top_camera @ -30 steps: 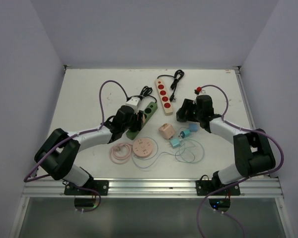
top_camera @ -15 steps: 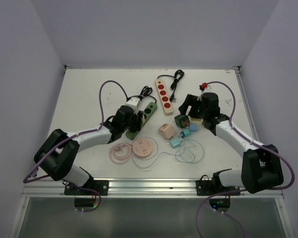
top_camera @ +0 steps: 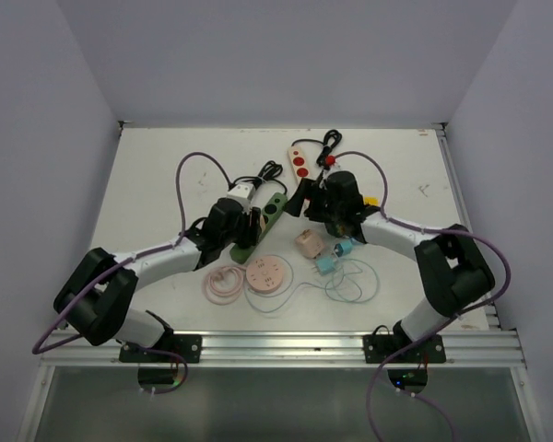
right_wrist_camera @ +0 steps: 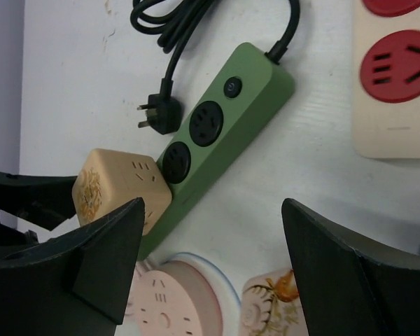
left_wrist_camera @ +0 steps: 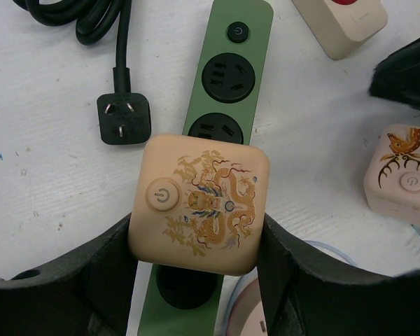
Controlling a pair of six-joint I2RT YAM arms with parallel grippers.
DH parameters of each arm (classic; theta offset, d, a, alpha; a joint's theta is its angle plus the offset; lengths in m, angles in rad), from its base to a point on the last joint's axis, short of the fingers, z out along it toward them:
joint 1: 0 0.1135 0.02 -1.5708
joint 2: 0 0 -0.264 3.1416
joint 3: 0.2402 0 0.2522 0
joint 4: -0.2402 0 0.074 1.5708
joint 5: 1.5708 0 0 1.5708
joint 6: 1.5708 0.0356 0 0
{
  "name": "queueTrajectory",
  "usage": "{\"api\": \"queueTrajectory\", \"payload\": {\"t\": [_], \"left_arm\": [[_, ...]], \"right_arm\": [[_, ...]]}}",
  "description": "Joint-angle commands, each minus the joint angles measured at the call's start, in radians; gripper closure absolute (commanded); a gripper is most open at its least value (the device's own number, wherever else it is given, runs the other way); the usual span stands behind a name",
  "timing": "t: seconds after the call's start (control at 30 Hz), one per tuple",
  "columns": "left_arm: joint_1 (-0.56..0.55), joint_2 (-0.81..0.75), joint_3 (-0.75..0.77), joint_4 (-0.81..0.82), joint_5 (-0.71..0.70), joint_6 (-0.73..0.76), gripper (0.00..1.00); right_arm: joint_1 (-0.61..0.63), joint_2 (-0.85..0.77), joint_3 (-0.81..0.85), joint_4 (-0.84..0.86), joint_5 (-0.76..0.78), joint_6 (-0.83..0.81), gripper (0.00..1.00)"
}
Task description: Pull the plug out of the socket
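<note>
Since the picture of 0.5 s ago the right arm has swung to the left. The right gripper (top_camera: 304,200) now hangs over the near end of the beige strip (top_camera: 298,158) with red sockets, close to the green socket strip (top_camera: 269,212). The left arm has almost not moved.

From above, the right arm hides the near half of the beige strip, and the left gripper (top_camera: 243,221) covers the near part of the green one. In the left wrist view the cube plug (left_wrist_camera: 199,203), beige with a gold dragon print, sits over the 3rd socket of the green strip. This socket and the pins are hidden, so I cannot tell if the pins are in.

The left gripper is clenched on the cube plug, with 1 black finger (left_wrist_camera: 101,273) pressed to each side. The right gripper is spread wide, with nothing between its fingers.

A loose black plug (left_wrist_camera: 124,119) lies on the worktop (left_wrist_camera: 49,182) just beside the green strip, and its cord is cut off at the frame edge. Near the cube plug lie a 2nd printed cube (left_wrist_camera: 404,178), a pink round socket (top_camera: 264,274) partly cut off in both wrist views, and 2 small blue cubes (top_camera: 326,264) among thin cables.
</note>
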Motion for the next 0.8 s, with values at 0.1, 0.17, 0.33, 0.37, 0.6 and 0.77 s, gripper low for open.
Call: {"api": "queueTrajectory", "payload": {"t": [0.1,0.17,0.33,0.37,0.6,0.77], "left_arm": [[0.012,-0.090,0.003,0.055,-0.011,-0.050,1.00],[0.012,-0.104,-0.005,0.066,-0.013,-0.057,1.00],[0.010,-0.146,-0.010,0.078,0.004,-0.085,1.00],[0.012,-0.150,-0.010,0.084,0.019,-0.097,1.00],[0.012,-0.192,-0.030,0.121,0.048,-0.122,1.00],[0.012,-0.212,-0.069,0.187,0.019,-0.116,1.00]], "right_arm": [[0.058,0.113,0.078,0.131,0.014,0.209,0.16],[0.062,0.147,0.085,0.172,0.008,0.242,0.16],[0.079,0.241,0.125,0.206,0.002,0.307,0.16],[0.082,0.256,0.130,0.217,-0.002,0.318,0.16],[0.107,0.309,0.139,0.284,-0.028,0.393,0.16],[0.113,0.301,0.141,0.292,-0.048,0.411,0.21]]}}
